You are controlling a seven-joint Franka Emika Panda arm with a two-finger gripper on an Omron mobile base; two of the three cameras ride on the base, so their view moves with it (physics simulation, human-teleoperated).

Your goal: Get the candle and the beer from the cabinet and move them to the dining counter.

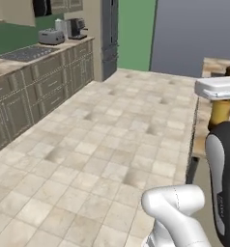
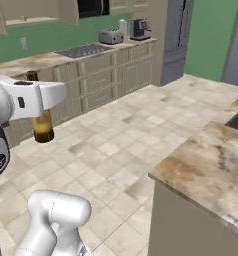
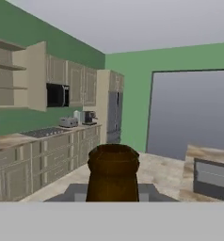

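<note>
The beer (image 2: 42,127) hangs upright in the air over the tiled floor (image 2: 121,145), its dark neck sticking out above the white hand, no label or writing readable on its amber glass. The jaws are clamped on its neck; the hand is held level at bottle-top height. The dining counter's tabletop (image 2: 211,165) lies at four o'clock in the right base view.
</note>
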